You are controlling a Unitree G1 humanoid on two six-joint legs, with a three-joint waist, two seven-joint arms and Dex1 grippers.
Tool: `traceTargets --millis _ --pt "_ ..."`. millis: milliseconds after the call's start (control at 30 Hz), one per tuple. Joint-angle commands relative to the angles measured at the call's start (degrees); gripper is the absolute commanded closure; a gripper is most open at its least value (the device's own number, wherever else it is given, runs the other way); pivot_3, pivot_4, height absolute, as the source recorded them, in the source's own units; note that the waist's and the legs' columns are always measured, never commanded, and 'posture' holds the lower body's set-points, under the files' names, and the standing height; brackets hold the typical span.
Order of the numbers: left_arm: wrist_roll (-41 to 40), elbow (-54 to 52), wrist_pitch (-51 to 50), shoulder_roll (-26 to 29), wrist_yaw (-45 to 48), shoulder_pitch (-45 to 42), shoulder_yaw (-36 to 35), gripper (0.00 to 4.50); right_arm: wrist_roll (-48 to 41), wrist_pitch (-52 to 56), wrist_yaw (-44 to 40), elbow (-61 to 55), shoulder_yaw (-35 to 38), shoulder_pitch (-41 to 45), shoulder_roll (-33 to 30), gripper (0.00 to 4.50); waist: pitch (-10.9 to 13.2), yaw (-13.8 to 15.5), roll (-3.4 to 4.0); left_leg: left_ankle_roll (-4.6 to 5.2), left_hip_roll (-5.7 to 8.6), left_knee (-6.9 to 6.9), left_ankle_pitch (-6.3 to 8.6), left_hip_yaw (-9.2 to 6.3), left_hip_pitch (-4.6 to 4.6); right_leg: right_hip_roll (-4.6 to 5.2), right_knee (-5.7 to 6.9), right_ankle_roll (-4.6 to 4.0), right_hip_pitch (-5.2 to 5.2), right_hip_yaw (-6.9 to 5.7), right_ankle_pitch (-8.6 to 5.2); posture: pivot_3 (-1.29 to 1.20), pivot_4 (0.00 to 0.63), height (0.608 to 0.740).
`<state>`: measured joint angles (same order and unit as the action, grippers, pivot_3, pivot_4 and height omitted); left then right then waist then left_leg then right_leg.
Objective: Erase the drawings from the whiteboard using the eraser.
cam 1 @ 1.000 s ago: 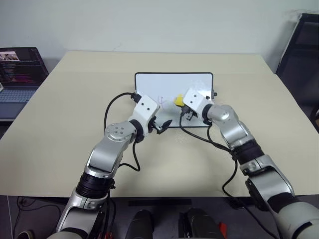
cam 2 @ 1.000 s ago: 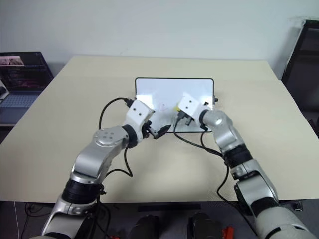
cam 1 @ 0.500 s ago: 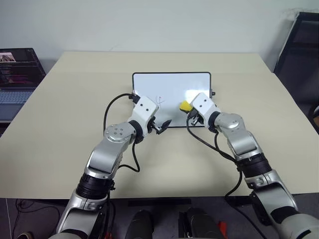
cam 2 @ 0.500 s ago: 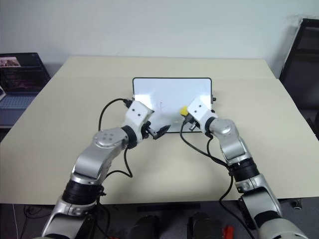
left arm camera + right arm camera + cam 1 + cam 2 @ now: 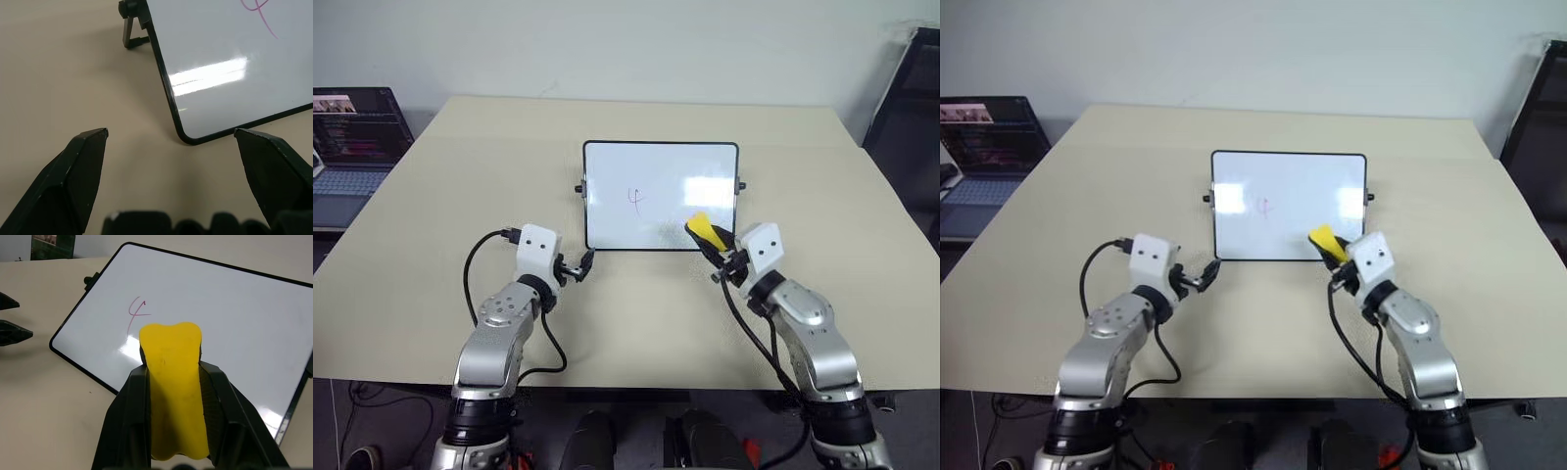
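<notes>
One beige table [image 5: 411, 225] against a white wall, laptop [image 5: 352, 132] on a separate surface at far left, dark rack [image 5: 906, 108] at right. Whiteboard [image 5: 661, 196] sits mid-table, a single reddish "4" [image 5: 635, 200] on it. Right gripper [image 5: 713, 247] clamped tight on the yellow eraser [image 5: 703, 231], at the board's near right corner. Left gripper [image 5: 583, 264] spread wide, holding nothing, just off the near left corner. Right wrist view shows the eraser's yellow face squeezed between the fingers; left wrist view shows the board's side knob and foot [image 5: 131, 22].
</notes>
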<state>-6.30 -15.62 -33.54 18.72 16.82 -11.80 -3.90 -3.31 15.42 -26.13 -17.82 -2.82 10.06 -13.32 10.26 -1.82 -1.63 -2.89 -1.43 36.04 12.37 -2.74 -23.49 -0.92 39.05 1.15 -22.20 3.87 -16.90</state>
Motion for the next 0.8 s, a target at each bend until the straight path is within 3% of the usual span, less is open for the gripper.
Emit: traceTargets --millis 33,267,500,800 --pt "0.30 -3.02 0.83 0.49 -0.32 -0.85 0.16 0.00 -0.21 -3.96 1.35 -1.39 0.64 -0.87 -0.06 3.50 0.00 0.01 0.00 0.00 0.00 0.00 0.00 0.02 0.01 -0.01 0.00 0.04 0.01 0.00 -0.02 0.00 0.150 0.740" --pt "1.16 -1.45 0.75 2.33 1.74 -4.04 2.80 0.00 0.48 -4.50 1.05 1.09 -2.31 3.21 -0.31 3.50 0.00 0.02 0.00 0.00 0.00 0.00 0.00 0.04 0.02 -0.02 0.01 0.00 0.01 0.01 0.00 0.00 0.150 0.740" --pt "1.15 2.15 0.16 2.91 3.21 -11.12 3.80 0.00 6.40 -7.24 -0.94 11.68 -9.10 16.96 -1.44 3.50 0.00 -0.05 0.00 0.00 0.01 0.01 -0.01 0.14 0.05 -0.04 0.03 -0.06 0.01 -0.12 0.05 0.00 0.150 0.740" --pt "0.61 4.08 -7.94 5.67 6.74 -15.65 6.13 0.00 12.54 -10.88 -5.18 33.79 -15.43 36.92 -0.24 3.50 0.00 -0.16 0.00 0.00 0.00 -0.03 0.00 0.20 0.01 -0.01 0.03 -0.09 -0.06 -0.14 0.06 0.00 0.150 0.740"
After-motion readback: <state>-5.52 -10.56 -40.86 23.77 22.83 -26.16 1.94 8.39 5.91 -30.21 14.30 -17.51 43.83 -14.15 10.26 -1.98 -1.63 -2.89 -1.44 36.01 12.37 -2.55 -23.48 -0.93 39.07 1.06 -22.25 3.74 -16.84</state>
